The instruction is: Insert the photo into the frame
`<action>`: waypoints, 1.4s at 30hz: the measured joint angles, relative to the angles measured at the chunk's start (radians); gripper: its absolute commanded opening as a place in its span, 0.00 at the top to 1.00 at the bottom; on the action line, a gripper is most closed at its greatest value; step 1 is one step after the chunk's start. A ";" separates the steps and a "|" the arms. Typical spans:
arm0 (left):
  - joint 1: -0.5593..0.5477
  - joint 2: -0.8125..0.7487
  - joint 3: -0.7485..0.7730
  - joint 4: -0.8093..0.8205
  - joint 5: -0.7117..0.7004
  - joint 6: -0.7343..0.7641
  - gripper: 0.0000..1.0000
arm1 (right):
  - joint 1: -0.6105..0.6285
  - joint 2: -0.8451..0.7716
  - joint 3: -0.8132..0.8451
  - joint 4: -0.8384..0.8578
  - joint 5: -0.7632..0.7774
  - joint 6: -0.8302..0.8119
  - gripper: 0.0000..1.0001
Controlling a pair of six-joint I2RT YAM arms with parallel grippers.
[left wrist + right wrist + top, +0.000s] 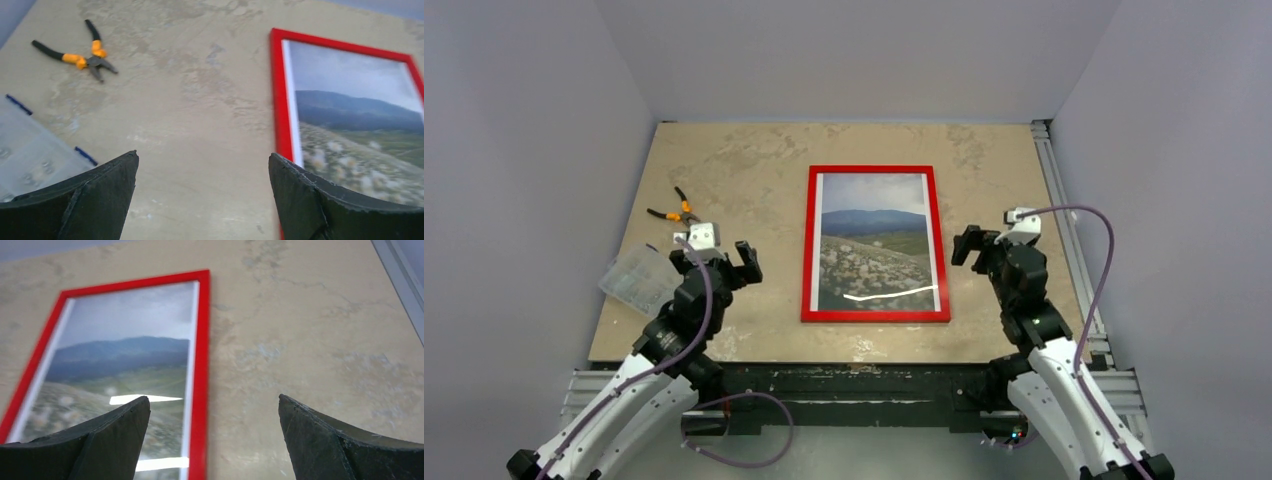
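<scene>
Top external view. The frame lies flat near the middle of the table, red front up, its long sides running away from the arm bases. The photo sits inside it, landscape side up, sky at the far end, a white margin showing along its left side. A streak of reflected light crosses the lower part of the pane. The left gripper hangs to the left of the frame and the right gripper to its right. Neither touches it, and both sets of jaws stand apart with nothing between them. A pair of pliers with orange and black grips lies at the left, beyond a clear plastic box at the table's left edge.

Left wrist view. The left gripper is spread wide over bare tabletop and holds nothing. The frame and photo lie off to the right, the pliers far left, the box near left.

Right wrist view. The right gripper is likewise spread wide and empty above the frame's right edge. The photo shows behind the glare.
</scene>
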State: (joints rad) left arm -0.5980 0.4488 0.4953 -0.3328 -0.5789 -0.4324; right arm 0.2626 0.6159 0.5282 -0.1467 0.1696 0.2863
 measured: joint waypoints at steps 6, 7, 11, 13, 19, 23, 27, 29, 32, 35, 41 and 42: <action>0.056 0.052 -0.182 0.153 -0.117 0.134 0.00 | 0.000 -0.018 -0.360 0.316 0.115 -0.135 0.02; 0.071 0.065 -0.204 0.193 -0.122 0.156 0.00 | 0.000 -0.011 -0.402 0.372 0.124 -0.153 0.02; 0.151 0.126 -0.266 0.395 -0.093 0.237 0.00 | -0.011 0.128 -0.493 0.626 0.159 -0.213 0.02; 0.205 0.177 -0.278 0.510 -0.058 0.275 0.00 | -0.033 0.241 -0.493 0.749 0.158 -0.229 0.02; 0.336 0.473 -0.407 0.998 0.069 0.342 0.00 | -0.098 0.466 -0.468 0.974 0.152 -0.236 0.02; 0.376 0.682 -0.451 1.200 0.136 0.415 0.00 | -0.125 0.593 -0.392 1.067 0.145 -0.235 0.02; 0.441 0.849 -0.384 1.390 0.196 0.445 0.00 | -0.151 0.743 -0.349 1.220 0.121 -0.224 0.02; 0.465 0.938 -0.343 1.428 0.212 0.445 0.00 | -0.172 0.842 -0.345 1.300 0.117 -0.216 0.04; 0.471 0.914 -0.332 1.402 0.200 0.432 0.00 | -0.189 0.888 -0.331 1.263 0.107 -0.209 0.01; 0.473 0.922 -0.269 1.362 0.186 0.426 0.00 | -0.191 0.893 -0.274 1.236 0.101 -0.208 0.01; 0.480 0.900 -0.224 1.330 0.198 0.425 0.00 | -0.191 0.891 -0.247 1.242 0.101 -0.209 0.01; 0.480 0.906 -0.224 1.326 0.198 0.425 0.00 | -0.191 0.890 -0.247 1.241 0.101 -0.209 0.01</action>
State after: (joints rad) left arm -0.1181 1.3548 0.2714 0.9932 -0.3805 -0.0078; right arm 0.0715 1.5063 0.2810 1.0943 0.2710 0.0772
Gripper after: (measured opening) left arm 0.998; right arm 0.984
